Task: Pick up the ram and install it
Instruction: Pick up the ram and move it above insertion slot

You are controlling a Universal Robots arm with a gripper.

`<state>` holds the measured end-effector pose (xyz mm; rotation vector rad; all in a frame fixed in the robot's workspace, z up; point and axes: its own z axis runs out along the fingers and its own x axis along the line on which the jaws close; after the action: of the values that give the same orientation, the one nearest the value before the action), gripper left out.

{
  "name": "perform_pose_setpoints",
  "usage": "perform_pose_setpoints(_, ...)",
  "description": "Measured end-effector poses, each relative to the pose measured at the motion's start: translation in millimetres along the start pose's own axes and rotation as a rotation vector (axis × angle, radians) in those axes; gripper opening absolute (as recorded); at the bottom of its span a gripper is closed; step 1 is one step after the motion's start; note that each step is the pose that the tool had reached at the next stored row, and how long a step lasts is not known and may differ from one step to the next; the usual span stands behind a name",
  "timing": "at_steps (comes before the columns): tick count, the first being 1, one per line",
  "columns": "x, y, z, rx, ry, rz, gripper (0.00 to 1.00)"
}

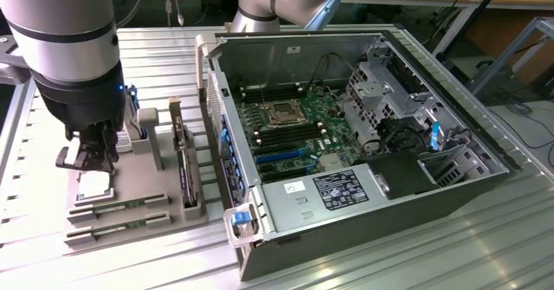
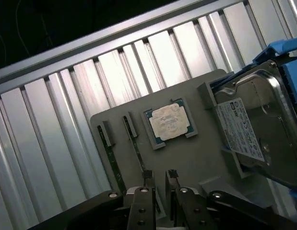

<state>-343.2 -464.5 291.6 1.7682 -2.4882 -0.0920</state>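
Seemingly empty, the pincer [image 2: 160,178] hangs slightly parted over the tray [image 2: 191,160]; descending off-centre could clip the ram [image 2: 135,146] or knock its twin [image 2: 111,158].

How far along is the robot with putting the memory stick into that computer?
Barely begun. Done: nothing yet; one ram stick and the second ram stick both lie in the gray tray. In hand: the gripper hovers open above that tray, holding nothing. Left: picking a stick up and seating it on the motherboard.
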Motion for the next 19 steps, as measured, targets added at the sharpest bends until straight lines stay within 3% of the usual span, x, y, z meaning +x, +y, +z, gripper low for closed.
perform_pose_setpoints(10,5.2,-3.9,18.4,0.0041,0.0152,-0.145,0.24)
perform_pose_setpoints(17,38.2,-17.5,37.4,0.0028,0.0169,-0.161,0.22)
perform_pose_setpoints(18,40.5,-18.5,39.0,0.0028,0.0172,-0.163,0.15)
perform_pose_setpoints(19,43.8,-19.9,41.5,0.0029,0.0174,-0.166,0.15)
